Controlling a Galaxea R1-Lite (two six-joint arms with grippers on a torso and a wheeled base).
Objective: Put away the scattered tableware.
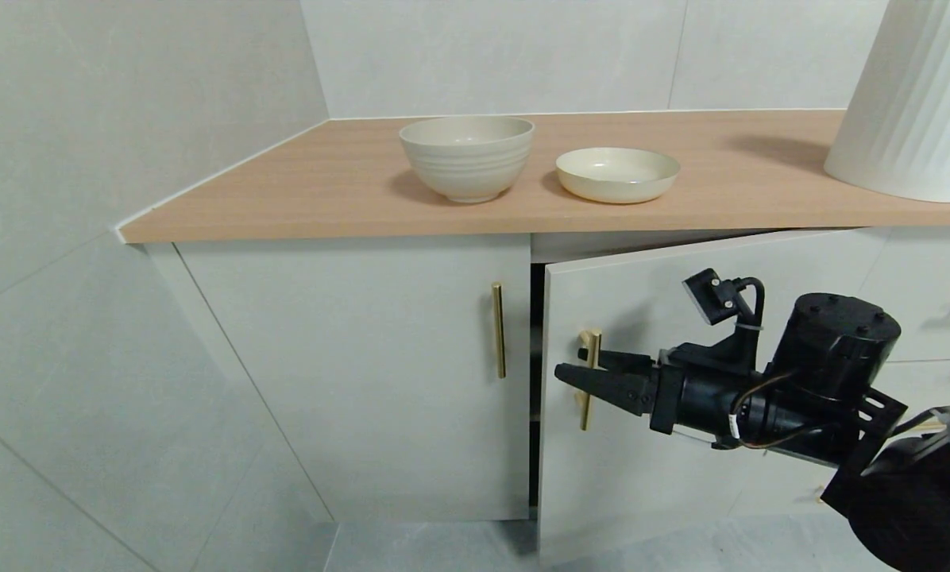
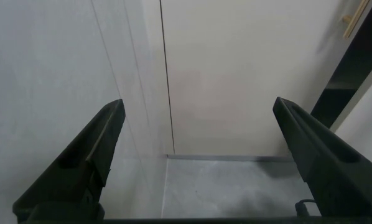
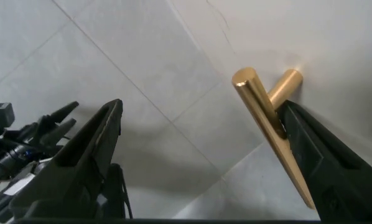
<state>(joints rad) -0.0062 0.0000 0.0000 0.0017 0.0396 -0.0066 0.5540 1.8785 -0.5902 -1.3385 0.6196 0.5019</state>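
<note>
A beige ribbed bowl (image 1: pixel 467 157) and a shallow cream plate (image 1: pixel 616 173) stand side by side on the wooden countertop (image 1: pixel 324 191). Below them the right cabinet door (image 1: pixel 681 270) is slightly ajar. My right gripper (image 1: pixel 582 365) is at that door's gold handle (image 1: pixel 589 377). Its fingers are open, and the handle (image 3: pixel 267 118) lies between them, close to one finger (image 3: pixel 316 162). My left gripper (image 2: pixel 198 102) is open and holds nothing, low down, facing the foot of the left cabinet door (image 2: pixel 236 74).
A tall white ribbed vessel (image 1: pixel 916 103) stands at the counter's right end. The left cabinet door (image 1: pixel 348 357) is closed, with a gold handle (image 1: pixel 498 330). A tiled wall (image 1: pixel 86 238) bounds the left side, and grey floor (image 1: pixel 427 548) lies below.
</note>
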